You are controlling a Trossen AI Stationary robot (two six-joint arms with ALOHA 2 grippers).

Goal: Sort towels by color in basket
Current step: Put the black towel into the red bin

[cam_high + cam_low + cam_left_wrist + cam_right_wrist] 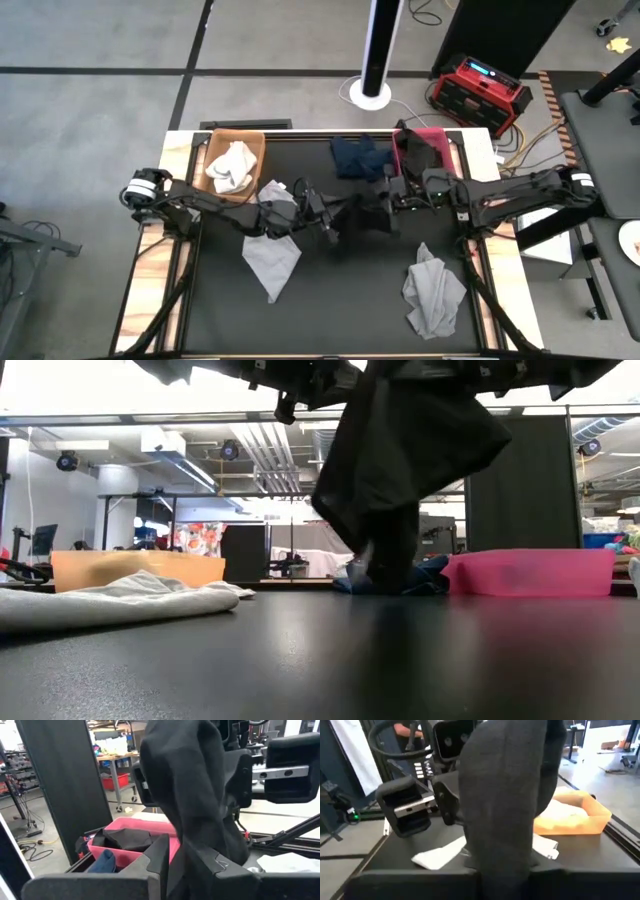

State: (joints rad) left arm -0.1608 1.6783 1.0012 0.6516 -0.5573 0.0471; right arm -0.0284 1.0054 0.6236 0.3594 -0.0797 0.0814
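- Black towel (365,212): it hangs above the middle of the counter (340,320), stretched between both arms, its lower folds drooping close to the surface in the low view.
- Near front of the counter, two grey towels lie flat: one grey towel (270,262) just below the left arm, another grey towel (433,292) toward the right. The drooping black cloth could brush or drag the left one if carried low.
- Left tool (328,222): its fingers are pinched nearly together on the black towel. Right tool (392,193): likewise clamped on the same cloth. If both pull apart, the towel may slip from one pinch, or one side may let go late and yank it off course.
- Farther back, the orange basket (252,140) holds a white towel (230,167); dropping the black one there would mix colours.
- The pink basket (405,150) at the far right already holds dark cloth, seemingly the right goal; a navy towel (358,155) lies beside it on the counter, and a short release could land the black towel on that instead.
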